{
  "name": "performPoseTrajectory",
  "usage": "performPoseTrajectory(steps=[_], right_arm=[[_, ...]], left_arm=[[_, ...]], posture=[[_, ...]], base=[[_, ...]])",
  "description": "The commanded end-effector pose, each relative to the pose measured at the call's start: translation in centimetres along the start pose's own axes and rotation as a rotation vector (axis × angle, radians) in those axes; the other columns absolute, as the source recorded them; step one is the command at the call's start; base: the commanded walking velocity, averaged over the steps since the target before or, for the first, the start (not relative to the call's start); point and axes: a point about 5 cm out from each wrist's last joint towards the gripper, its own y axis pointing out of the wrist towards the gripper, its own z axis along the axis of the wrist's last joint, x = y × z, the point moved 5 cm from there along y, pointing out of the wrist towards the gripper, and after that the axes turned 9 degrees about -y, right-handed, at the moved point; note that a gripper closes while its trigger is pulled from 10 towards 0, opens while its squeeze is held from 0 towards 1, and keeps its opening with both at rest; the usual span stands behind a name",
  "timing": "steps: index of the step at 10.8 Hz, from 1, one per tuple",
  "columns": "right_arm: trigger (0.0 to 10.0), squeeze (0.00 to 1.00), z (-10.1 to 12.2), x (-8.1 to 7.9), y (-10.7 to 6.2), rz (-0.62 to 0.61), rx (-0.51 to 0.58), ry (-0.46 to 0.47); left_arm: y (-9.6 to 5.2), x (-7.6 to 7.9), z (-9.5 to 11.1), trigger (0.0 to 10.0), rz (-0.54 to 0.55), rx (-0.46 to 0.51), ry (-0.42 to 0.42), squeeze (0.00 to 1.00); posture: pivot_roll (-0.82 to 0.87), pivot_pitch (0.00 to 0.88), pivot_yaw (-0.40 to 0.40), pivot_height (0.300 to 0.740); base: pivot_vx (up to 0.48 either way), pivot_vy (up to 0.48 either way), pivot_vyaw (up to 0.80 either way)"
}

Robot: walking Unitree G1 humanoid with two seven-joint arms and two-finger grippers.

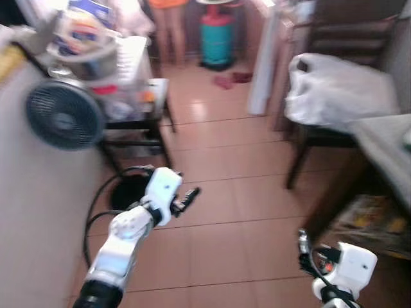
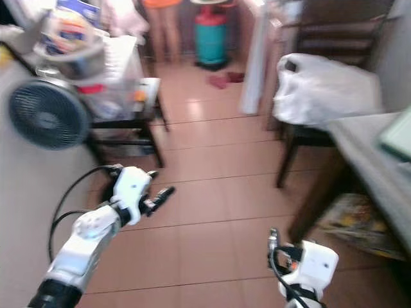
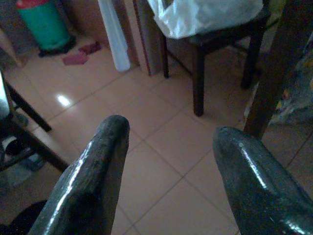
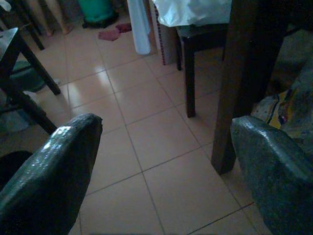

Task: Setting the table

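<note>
Your table point(image 1: 379, 138) stood at far right, grey top, dark leg. Beside it a chair point(image 1: 334, 138) carried a white bag point(image 1: 340, 86). Left gripper point(image 3: 168, 166) and right gripper point(image 4: 161, 171) hung spread, empty, above tiled floor point(image 1: 237, 192). Fan point(image 1: 64, 115) at left

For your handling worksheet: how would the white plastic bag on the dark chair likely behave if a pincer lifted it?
The white plastic bag looks crumpled and thin, so probably floppy, sagging around its contents. Its glossy film may slip. Slumped on the chair, it seems unlikely to roll.
</note>
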Motion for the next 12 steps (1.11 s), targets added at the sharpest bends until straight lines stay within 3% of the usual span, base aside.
performPoseTrajectory(steps=[1, 3, 4, 5, 6, 7, 8, 9, 10, 12], right_arm=[[10.0, 0.00, -0.4, -0.3, -0.5, -0.035, -0.006, 0.043], [10.0, 0.00, -1.0, 0.0, -1.5, -0.039, -0.018, 0.010], [10.0, 0.00, -1.4, 0.2, -1.9, -0.045, -0.044, -0.014], [10.0, 0.00, -0.5, -0.3, -1.9, -0.026, -0.031, 0.006], [10.0, 0.00, 0.0, -2.0, -1.5, 0.078, -0.018, -0.052], [10.0, 0.00, -0.6, -2.0, -1.6, 0.114, -0.026, -0.079], [10.0, 0.00, 0.3, -1.3, -1.8, 0.149, -0.006, -0.128], [10.0, 0.00, 1.6, 0.1, -1.7, 0.119, 0.018, -0.126], [10.0, 0.00, 2.0, 0.7, -1.3, 0.104, 0.022, -0.123], [10.0, 0.00, 1.4, -0.1, -0.9, 0.094, 0.001, -0.113]], left_arm=[[0.2, 0.2, -0.4, 10.0, -0.024, -0.022, 0.016, 0.00], [0.7, 1.6, -1.9, 10.0, -0.042, -0.043, 0.020, 0.00], [0.7, 1.6, -2.0, 10.0, -0.042, -0.041, 0.027, 0.00], [0.6, 0.4, -1.6, 10.0, 0.000, -0.032, 0.003, 0.00], [-0.6, -0.1, -1.4, 10.0, 0.032, 0.008, 0.046, 0.00], [-2.2, -1.3, -2.0, 10.0, 0.105, 0.029, 0.042, 0.00], [-4.9, -3.0, -2.8, 10.0, 0.216, 0.027, 0.030, 0.00], [-5.8, -2.9, -4.0, 10.0, 0.216, -0.005, 0.041, 0.00], [-5.7, -2.7, -4.2, 10.0, 0.206, -0.007, 0.054, 0.00], [-4.5, -2.0, -3.7, 10.0, 0.195, 0.023, 0.060, 0.00]], posture=[[0.04, 0.066, 0.139, 0.740], [0.00, 0.075, 0.097, 0.740], [-0.01, 0.032, 0.019, 0.740], [-0.01, 0.076, 0.021, 0.740], [0.01, 0.081, 0.007, 0.740], [0.04, 0.090, 0.027, 0.740], [0.04, 0.090, 0.018, 0.740], [0.05, 0.084, 0.002, 0.740], [0.05, 0.090, 0.001, 0.740], [0.04, 0.080, 0.004, 0.740]], base=[[0.000, 0.000, 0.00], [0.000, 0.000, 0.00], [0.000, 0.000, 0.00], [0.000, 0.000, 0.00], [0.000, 0.000, 0.00], [0.000, 0.000, 0.00], [0.000, 0.000, 0.00], [0.000, 0.000, 0.00], [0.000, 0.000, 0.00], [0.000, 0.000, -0.78]])
